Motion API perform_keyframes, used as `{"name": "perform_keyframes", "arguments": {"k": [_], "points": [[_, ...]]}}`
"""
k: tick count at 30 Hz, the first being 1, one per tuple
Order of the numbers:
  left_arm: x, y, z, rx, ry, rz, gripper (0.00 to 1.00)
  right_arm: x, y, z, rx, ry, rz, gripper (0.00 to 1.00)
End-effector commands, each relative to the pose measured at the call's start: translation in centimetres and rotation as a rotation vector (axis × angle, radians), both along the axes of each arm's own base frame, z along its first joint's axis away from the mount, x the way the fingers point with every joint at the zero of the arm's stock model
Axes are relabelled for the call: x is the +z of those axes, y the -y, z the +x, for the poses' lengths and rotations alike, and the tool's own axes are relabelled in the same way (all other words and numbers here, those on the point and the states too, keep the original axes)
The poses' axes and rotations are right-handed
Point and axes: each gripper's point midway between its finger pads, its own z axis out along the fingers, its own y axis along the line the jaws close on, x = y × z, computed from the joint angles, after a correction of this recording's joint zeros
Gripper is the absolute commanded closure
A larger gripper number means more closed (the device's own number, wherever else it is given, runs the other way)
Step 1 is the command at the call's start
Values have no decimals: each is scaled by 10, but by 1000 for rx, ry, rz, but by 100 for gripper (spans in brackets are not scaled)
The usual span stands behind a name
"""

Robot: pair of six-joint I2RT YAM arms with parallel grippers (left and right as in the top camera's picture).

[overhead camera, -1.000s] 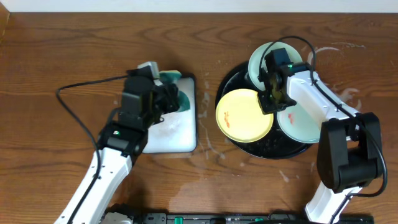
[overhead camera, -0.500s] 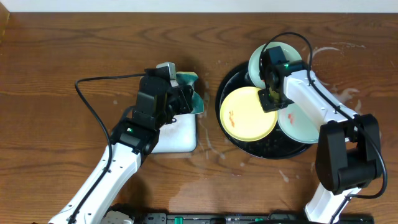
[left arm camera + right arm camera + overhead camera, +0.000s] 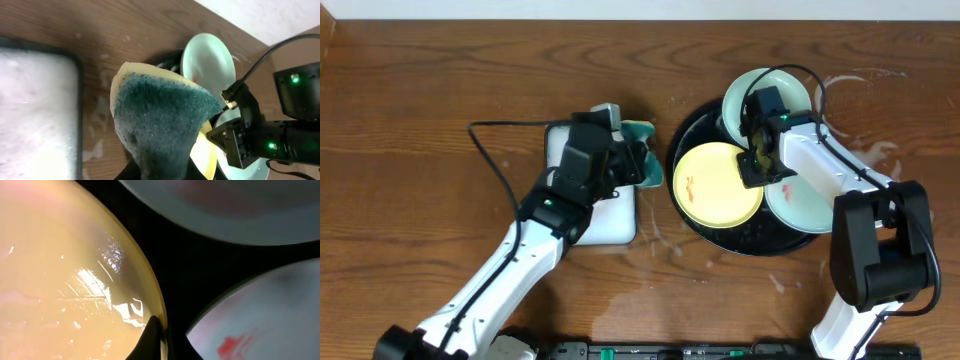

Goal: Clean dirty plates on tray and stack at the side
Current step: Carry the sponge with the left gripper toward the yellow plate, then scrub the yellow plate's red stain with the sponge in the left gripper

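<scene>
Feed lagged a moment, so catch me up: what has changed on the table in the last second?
The left gripper, jaws shut on the sponge, moved right, from over the white foam tray toward the black tray. The right gripper kept its pinch on the yellow plate; the mint plates stayed put.

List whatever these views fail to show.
- Left gripper fingers: in the left wrist view, buried behind the sponge.
- Right gripper hold: the right wrist view shows two dark tips at the yellow plate rim; pinching or only touching is unclear.
- Right-hand mint plate: overhead, the right arm crosses it.
- Far mint plate: right wrist view, cut off by the top edge.
- White tray: overhead, the left arm covers much of it.
</scene>
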Motion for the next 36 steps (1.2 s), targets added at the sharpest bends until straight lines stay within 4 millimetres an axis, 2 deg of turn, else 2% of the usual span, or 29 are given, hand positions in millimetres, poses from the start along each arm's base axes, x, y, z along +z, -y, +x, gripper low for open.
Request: {"name": "perform_keyframes", "arguments": {"k": [1,6,10,17,23,27,32,36], "points": [[-7,13,0,-18,-15,-14,92,0,-7,-5,-5,-10,42,99],[-24,30,2,-45,-38,-14,92,0,-8,-5,-6,-7,44,99],[-46,56,2,-63,-77,-50,92,0,-11,-5,-18,-6,49,99],[-52,96,0,-138,-20,-90,92,0,-6,-4,-71,-3,55,99],[-83,105,7,-49,-99,-148,92,0,-10,-4,-73,-7,74,99],[-93,119,11,-52,-76,-184,92,0,-10,-5,-73,-8,73,99],[-105,113,16,31,-82,-160,93,0,-11,-4,-84,-8,82,99],[-115,117,10,27,-103,-147,92,0,-11,-5,-87,-8,82,99]]}}
